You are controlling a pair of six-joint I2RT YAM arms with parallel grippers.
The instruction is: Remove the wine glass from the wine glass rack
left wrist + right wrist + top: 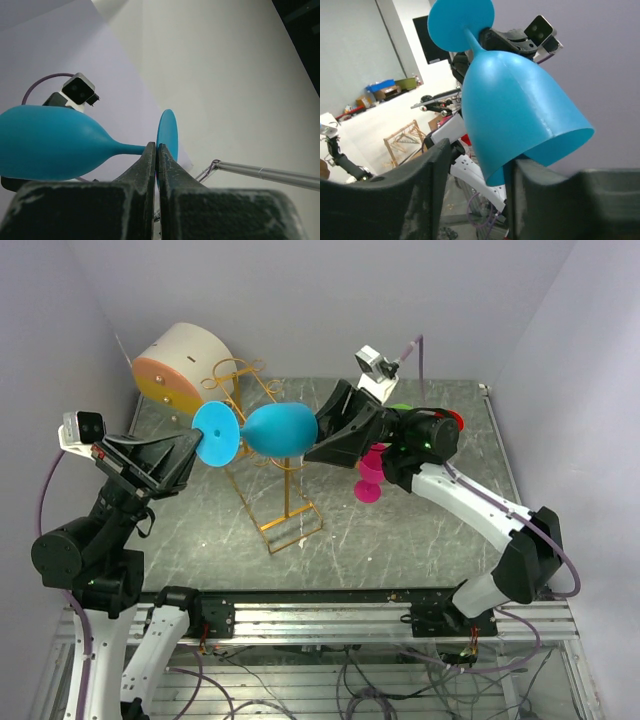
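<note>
A blue wine glass (280,430) lies on its side in the air, clear of the gold wire rack (287,512) that stands on the table below it. My left gripper (196,447) is shut on the rim of the glass's round foot (167,131), with the stem and bowl (45,145) to the right. My right gripper (318,437) is open at the bowl's mouth. In the right wrist view the bowl (515,105) sits between my fingers (480,152): its rim lies over the right finger (530,200), and there is a gap to the left finger (427,190).
A round white-and-orange drum box (180,365) stands at the back left behind the rack's scroll arms (240,375). A pink glass (369,476) stands upright on the table under my right arm. Small green and red items (452,418) sit behind that arm.
</note>
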